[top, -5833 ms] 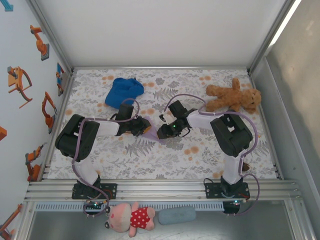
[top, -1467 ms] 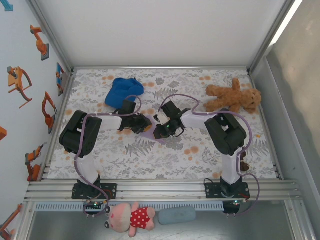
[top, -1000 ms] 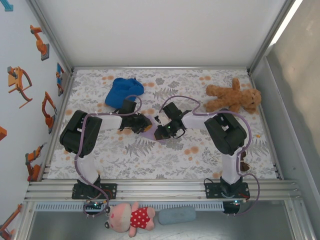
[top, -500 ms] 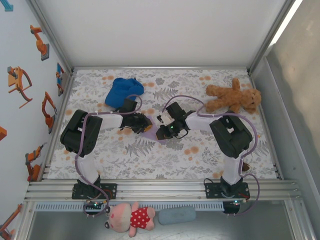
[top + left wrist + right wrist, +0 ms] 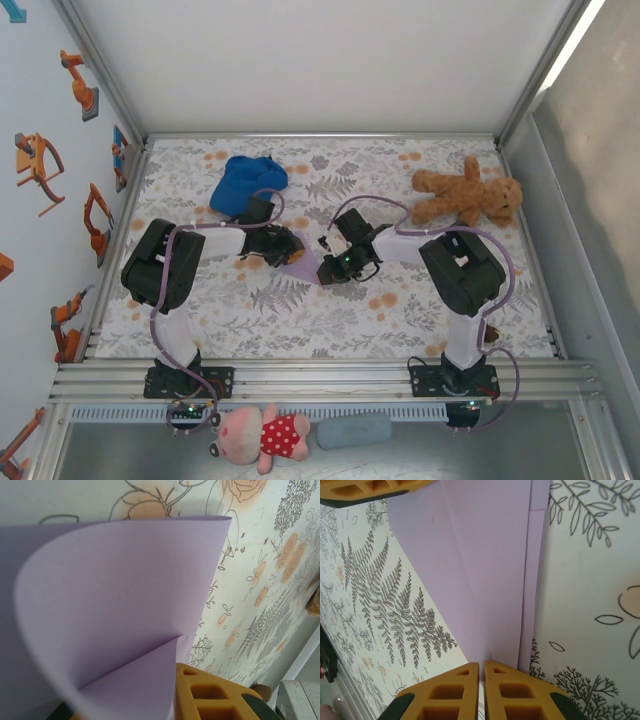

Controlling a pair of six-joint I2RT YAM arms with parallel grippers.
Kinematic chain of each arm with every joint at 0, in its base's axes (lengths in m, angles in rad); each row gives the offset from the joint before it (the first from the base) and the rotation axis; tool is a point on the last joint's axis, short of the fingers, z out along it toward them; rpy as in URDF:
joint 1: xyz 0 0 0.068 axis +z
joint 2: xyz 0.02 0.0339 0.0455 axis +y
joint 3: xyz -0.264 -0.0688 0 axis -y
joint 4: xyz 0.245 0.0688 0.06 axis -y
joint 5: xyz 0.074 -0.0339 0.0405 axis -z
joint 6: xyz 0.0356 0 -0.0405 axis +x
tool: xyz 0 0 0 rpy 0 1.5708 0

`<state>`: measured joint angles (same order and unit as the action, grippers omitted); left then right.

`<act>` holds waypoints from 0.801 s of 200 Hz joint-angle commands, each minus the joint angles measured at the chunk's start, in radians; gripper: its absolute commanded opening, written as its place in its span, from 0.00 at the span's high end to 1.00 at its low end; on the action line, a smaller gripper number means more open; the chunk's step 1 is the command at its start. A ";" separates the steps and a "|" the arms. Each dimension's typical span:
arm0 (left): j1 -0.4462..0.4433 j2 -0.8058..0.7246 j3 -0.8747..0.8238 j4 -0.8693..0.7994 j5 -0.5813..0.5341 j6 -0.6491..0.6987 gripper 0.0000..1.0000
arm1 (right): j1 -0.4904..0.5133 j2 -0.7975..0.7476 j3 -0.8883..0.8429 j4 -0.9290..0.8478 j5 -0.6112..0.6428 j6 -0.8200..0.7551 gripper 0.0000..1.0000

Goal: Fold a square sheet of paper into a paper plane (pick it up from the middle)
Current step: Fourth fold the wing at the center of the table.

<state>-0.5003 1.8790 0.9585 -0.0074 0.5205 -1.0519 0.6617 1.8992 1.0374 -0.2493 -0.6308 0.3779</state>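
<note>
Right hand [image 5: 481, 664] closed on the paper [image 5: 485, 570] at one pointed end, holding the creased layers flat on the desk [image 5: 585, 580]; left hand [image 5: 284, 249] grips the opposite edge, which curls upward, likely to bring a flap over. Paper lies between both hands, nearer than the cap [image 5: 248, 182] and to its right, apart from it

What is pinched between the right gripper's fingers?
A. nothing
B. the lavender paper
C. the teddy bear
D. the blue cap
B: in the right wrist view the right gripper is shut on an edge of the paper.
</note>
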 commanded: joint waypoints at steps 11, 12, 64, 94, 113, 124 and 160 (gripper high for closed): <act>0.004 0.058 -0.015 -0.126 -0.051 0.019 0.81 | -0.012 -0.041 -0.022 -0.056 0.033 -0.007 0.89; 0.003 0.057 -0.015 -0.128 -0.051 0.019 0.81 | -0.013 -0.041 -0.022 -0.056 0.033 -0.007 0.89; 0.003 0.048 -0.004 -0.126 -0.044 0.024 0.81 | -0.013 -0.129 -0.027 -0.032 0.071 -0.003 0.85; -0.001 0.042 0.003 -0.124 -0.039 0.026 0.81 | -0.013 -0.119 -0.010 -0.038 0.116 0.002 0.74; -0.003 0.042 0.004 -0.115 -0.032 0.025 0.81 | -0.012 -0.097 0.014 -0.044 0.140 0.007 0.69; -0.002 0.039 0.004 -0.110 -0.029 0.023 0.80 | -0.010 -0.085 0.034 -0.050 0.160 0.012 0.66; -0.004 0.030 0.002 -0.091 -0.018 0.021 0.80 | 0.002 0.002 0.117 -0.084 0.144 0.004 0.60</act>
<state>-0.5007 1.8812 0.9691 -0.0223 0.5240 -1.0485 0.6559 1.8515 1.0908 -0.2996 -0.4988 0.3885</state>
